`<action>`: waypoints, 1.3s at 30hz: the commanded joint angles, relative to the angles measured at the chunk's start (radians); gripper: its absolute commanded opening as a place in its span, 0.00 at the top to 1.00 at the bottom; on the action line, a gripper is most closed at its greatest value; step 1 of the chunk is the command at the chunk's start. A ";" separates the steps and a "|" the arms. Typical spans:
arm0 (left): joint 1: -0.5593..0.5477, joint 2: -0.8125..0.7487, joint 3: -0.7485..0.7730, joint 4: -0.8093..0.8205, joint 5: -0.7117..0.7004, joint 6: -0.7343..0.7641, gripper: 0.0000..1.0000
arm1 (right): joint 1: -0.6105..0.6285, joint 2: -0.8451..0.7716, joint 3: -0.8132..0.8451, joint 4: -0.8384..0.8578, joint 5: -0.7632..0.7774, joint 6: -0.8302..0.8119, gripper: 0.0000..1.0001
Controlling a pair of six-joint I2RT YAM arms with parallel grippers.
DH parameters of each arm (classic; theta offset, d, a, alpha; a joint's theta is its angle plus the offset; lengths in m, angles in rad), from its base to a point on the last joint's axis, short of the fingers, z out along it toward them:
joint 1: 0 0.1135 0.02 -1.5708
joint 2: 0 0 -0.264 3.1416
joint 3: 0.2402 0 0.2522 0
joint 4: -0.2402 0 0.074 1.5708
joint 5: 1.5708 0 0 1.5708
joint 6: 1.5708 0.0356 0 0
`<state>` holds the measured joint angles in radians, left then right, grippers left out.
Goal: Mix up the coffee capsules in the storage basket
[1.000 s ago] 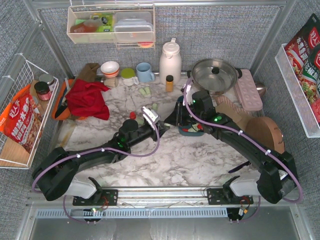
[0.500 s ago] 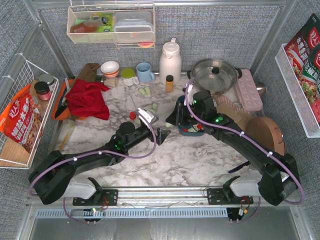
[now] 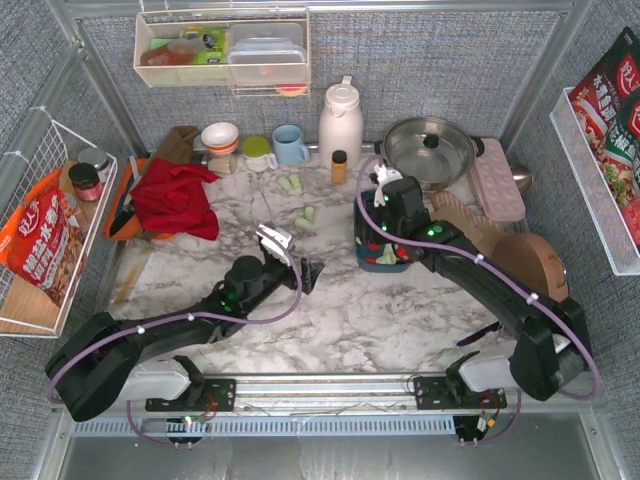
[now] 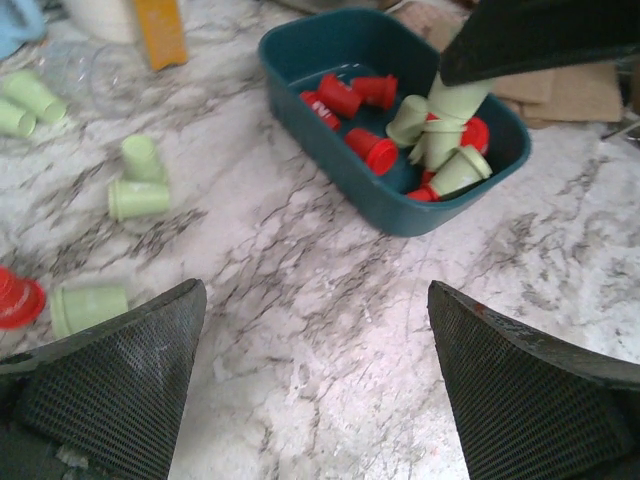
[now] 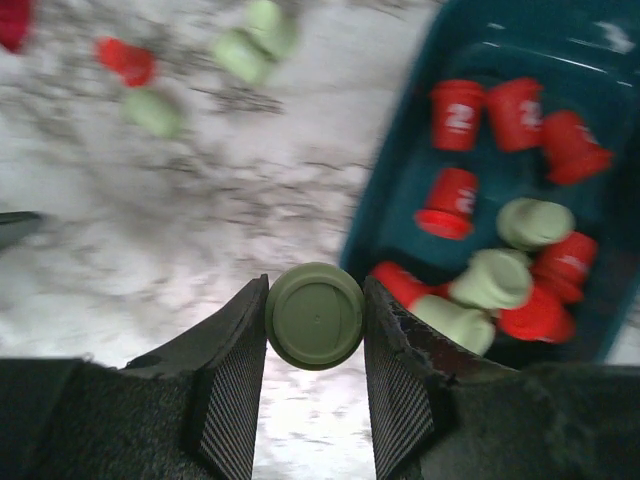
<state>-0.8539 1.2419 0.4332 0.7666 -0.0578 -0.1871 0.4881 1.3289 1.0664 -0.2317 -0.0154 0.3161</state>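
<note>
The dark teal storage basket sits right of the table's middle. Several red and pale green coffee capsules lie in it. My right gripper hangs over the basket's near-left edge. It is shut on a green capsule, which points down into the basket. My left gripper stands wide open over bare marble, near-left of the basket, with nothing in it. Loose green capsules and a red one lie left of the basket.
Along the back stand an amber bottle, a white jug, a blue mug and a lidded pot. A red cloth lies at the left. A pink tray and brown boards crowd the right.
My left gripper has opened wide and drawn back toward the near left, away from the basket. The right gripper has shifted a little farther back over the basket, still holding its green capsule.
</note>
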 commanded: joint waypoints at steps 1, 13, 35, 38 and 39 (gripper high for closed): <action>0.002 -0.019 -0.002 -0.086 -0.123 -0.068 0.01 | -0.015 0.081 0.012 -0.057 0.254 -0.163 0.99; 0.003 -0.127 -0.044 -0.242 -0.354 -0.127 0.01 | -0.086 0.356 0.155 -0.028 0.267 -0.194 0.87; 0.004 -0.279 -0.151 -0.267 -0.433 -0.165 0.01 | -0.166 0.403 0.098 0.016 0.228 -0.106 0.25; 0.004 -0.260 -0.153 -0.234 -0.444 -0.171 0.01 | -0.166 0.311 0.056 -0.020 0.200 -0.112 0.22; 0.004 -0.250 -0.150 -0.225 -0.446 -0.174 0.01 | -0.166 0.280 0.042 -0.034 0.188 -0.107 0.22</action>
<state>-0.8501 0.9710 0.2821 0.4747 -0.4747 -0.3485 0.3229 1.6928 1.1446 -0.2165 0.2192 0.2031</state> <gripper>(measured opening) 0.994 0.777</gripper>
